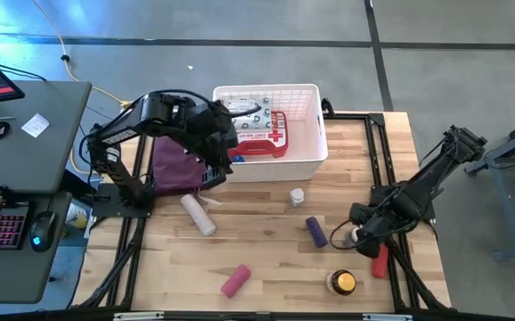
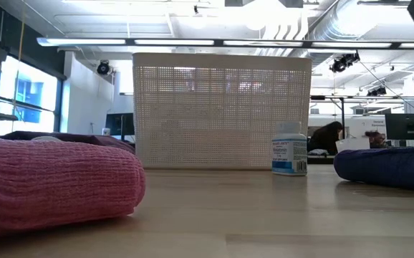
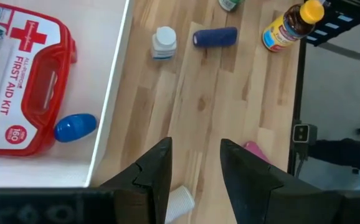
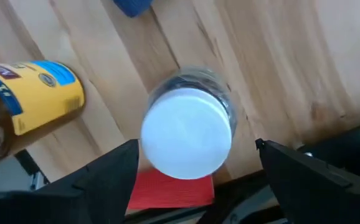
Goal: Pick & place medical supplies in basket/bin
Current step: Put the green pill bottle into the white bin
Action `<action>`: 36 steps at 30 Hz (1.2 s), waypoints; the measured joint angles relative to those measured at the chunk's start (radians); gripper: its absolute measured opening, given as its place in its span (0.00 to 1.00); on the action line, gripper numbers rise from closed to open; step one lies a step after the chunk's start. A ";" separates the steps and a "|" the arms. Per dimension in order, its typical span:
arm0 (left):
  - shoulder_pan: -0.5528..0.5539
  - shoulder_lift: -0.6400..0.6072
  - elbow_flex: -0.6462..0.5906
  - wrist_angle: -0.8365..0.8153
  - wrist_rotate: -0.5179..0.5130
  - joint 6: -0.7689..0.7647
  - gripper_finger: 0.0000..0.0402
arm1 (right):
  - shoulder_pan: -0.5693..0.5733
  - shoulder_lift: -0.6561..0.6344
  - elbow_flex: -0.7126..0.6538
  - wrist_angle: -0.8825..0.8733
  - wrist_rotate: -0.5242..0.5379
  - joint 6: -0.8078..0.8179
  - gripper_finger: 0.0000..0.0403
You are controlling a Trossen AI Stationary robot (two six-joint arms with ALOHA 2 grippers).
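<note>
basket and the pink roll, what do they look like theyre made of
The basket: probably rigid white plastic, matte, its wall a fine regular grid of holes with light showing through. The pink roll: soft woven or crepe fabric, likely bandage wrap, with a ribbed, fuzzy surface.

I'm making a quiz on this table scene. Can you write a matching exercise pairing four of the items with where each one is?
Things:
1. first-aid case
2. pink roll
3. white-capped bottle
4. amber jar

Places:
A. between the open fingers of the right hand
B. inside the white basket
C. on the table's near edge, left of centre
D. on the table's near edge, below the right hand

Pairs: 1-B, 2-C, 3-A, 4-D
</note>
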 joint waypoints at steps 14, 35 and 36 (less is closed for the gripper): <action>-0.038 0.000 0.000 0.000 -0.025 -0.035 0.42 | -0.001 0.049 0.000 0.055 0.021 -0.024 0.80; -0.050 0.000 0.000 0.000 -0.009 -0.036 0.42 | -0.002 0.142 0.015 0.071 -0.029 0.044 0.55; -0.050 0.000 0.000 0.000 -0.008 -0.034 0.42 | -0.002 0.143 0.027 0.074 -0.027 0.044 0.55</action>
